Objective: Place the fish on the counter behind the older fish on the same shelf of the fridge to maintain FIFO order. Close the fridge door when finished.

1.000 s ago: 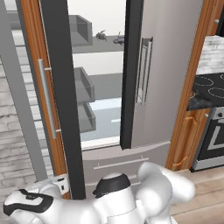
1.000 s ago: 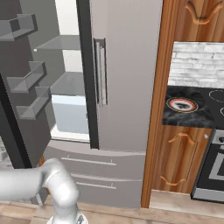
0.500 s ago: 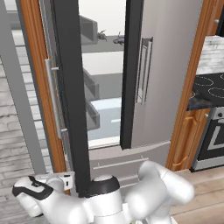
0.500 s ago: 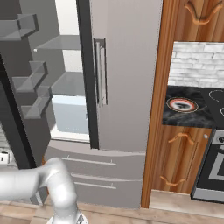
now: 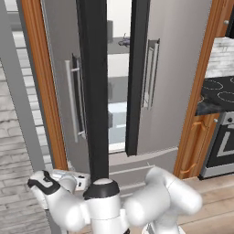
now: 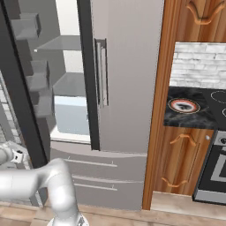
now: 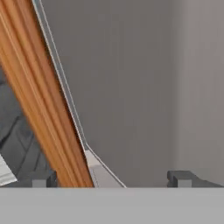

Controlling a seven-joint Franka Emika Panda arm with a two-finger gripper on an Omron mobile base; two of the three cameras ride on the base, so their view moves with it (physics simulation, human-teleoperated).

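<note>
My pincer [image 7: 111, 179] gapes wide and empty, low by the left fridge door [image 5: 93, 91] to swing it shut, since a fish [image 5: 124, 42] lies far back on the top shelf [image 5: 119, 49].

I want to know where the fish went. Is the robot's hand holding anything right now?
No, nothing. The gripper is open, its fingertips apart with just the grey fridge door ahead.

Even, flat rendered light, moderately bright, with no clear source. The fridge [image 5: 183, 68] interior at upper centre of the left base view glows palest. Shadows are soft; no glare. Edges look slightly soft and pixelated; the hand view is blurriest.
</note>
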